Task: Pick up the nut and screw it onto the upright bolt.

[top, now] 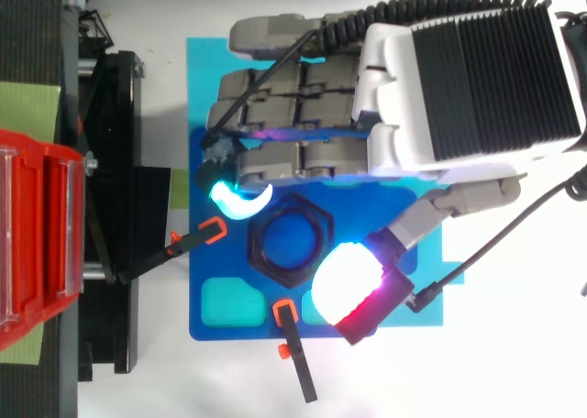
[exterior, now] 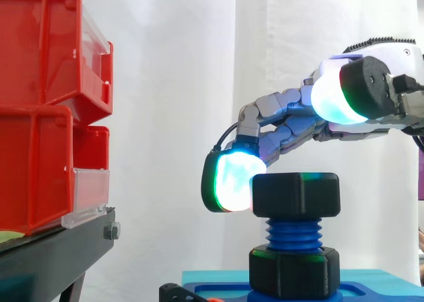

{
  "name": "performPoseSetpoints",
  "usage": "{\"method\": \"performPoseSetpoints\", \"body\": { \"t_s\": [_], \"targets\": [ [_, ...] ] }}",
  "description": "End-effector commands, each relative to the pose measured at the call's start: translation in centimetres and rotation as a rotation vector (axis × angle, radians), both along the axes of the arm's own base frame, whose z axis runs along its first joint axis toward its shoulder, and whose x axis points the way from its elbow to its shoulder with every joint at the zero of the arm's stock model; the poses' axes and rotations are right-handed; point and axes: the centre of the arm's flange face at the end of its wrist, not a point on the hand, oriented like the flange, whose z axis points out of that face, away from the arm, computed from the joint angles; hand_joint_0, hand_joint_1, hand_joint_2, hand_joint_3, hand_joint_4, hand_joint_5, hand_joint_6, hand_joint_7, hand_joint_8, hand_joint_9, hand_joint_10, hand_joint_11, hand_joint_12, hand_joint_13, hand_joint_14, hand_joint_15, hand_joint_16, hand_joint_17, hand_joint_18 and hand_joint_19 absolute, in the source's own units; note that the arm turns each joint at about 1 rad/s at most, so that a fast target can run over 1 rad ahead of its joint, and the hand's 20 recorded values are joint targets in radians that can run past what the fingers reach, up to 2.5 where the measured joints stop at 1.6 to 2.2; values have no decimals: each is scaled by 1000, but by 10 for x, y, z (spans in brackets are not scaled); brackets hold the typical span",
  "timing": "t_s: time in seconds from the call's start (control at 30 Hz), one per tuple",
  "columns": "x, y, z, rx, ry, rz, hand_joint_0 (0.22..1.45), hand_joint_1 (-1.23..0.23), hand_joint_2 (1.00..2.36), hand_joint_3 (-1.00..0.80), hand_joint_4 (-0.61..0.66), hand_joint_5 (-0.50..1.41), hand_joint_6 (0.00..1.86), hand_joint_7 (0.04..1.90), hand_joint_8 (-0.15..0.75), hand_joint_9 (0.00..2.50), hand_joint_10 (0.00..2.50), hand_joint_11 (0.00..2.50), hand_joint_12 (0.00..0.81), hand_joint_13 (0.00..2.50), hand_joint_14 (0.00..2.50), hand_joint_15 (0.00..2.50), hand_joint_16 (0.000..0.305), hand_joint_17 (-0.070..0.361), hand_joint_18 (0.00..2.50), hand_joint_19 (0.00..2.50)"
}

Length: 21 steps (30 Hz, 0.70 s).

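**Nut sits on the bolt, hand spread around it**

The black hex nut (exterior: 296, 193) sits on top of the upright blue bolt (exterior: 292, 234), with several threads bare below it. Under those threads is a second black hex collar (exterior: 295, 270), which rests on the blue fixture plate (top: 206, 280).

The hand (exterior: 291, 124) reaches in from the right with its fingers curved down and forward. In the side view, one glowing fingertip (exterior: 228, 179) is against the nut's left face, at the nut's height. The thumb pad (exterior: 334, 93) hangs well above the nut and to its right, clear of it. The thumb and fingers are apart, so nothing is clamped.

The top view shows how the hand lies around the nut (top: 291, 239). The cyan fingertip (top: 240, 200) is at one corner and the thumb pad (top: 347, 279) is over the opposite corner, so the nut lies between them. The blue bolt end shows through the nut's bore.

This view also shows two black clamps with orange tips (top: 209, 233) on the plate's edges. Only the side view gives the heights.

Red bins (exterior: 46, 110) stand on the black stand (exterior: 59, 246), well apart from the fixture.
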Motion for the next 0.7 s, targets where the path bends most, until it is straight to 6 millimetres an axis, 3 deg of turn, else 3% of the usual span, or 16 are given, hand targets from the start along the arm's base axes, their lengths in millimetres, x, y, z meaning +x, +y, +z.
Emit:
{"method": "performPoseSetpoints", "body": {
  "t_s": [0.0, 0.27, 0.47, 0.63, 0.67],
  "targets": [
    [-1, -5, 0, -2, -2, 0, 509, -120, 1000, -500, 218, -81, 502, 1304, 279, 523, 0, 0, 254, 472, 0, 0, 26, 59, 242, 0],
    [-5, -26, 0, -18, -5, -6, 518, -130, 1000, -500, 225, -50, 501, 1444, 292, 579, 0, 0, 242, 520, 0, 0, 24, 54, 288, 0],
    [-7, -38, 0, -19, -7, -13, 522, -131, 1000, -500, 232, -40, 501, 1446, 296, 599, 0, 0, 238, 546, 0, 0, 23, 52, 308, 0],
    [-9, -47, 1, -19, -10, -10, 521, -129, 1000, -500, 262, -73, 504, 1244, 292, 600, 0, 0, 238, 549, 0, 0, 23, 53, 312, 0],
    [-9, -47, 1, -19, -12, -9, 518, -127, 1000, -500, 270, -92, 504, 1124, 288, 594, 0, 0, 240, 547, 0, 0, 24, 53, 312, 0]
  ]
}}
